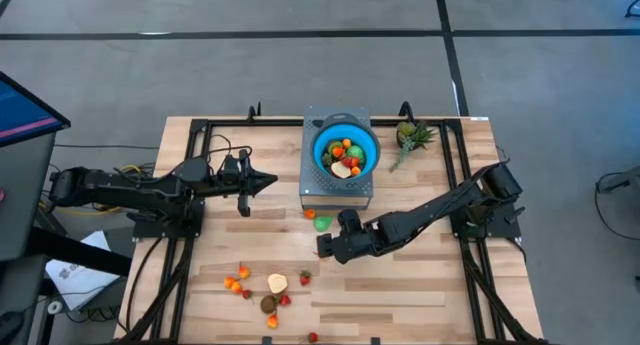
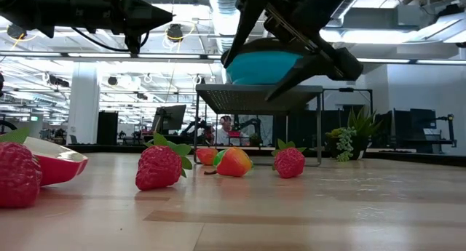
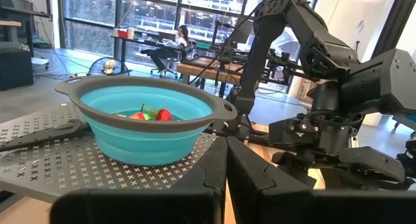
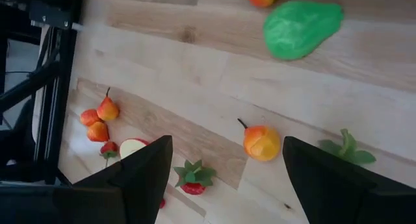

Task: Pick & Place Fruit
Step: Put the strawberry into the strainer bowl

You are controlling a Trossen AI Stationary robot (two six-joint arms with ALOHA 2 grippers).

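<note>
Lighting even and bright, overhead source: the high view shows only soft, short shadows under the arms on the tabletop [image 1: 420, 285]. Low view is backlit by ceiling strip lights [image 2: 145, 56], so the arms overhead go near-black; the nearest strawberry [image 2: 18, 174] at the frame edge is soft, out of focus. Left wrist view: big windows [image 3: 149, 16] behind are bright, own claw [image 3: 227, 178] dark and blurred up close. Right wrist view: green fruit [image 4: 302, 29] slightly smeared, flat light, faint shadows.
</note>
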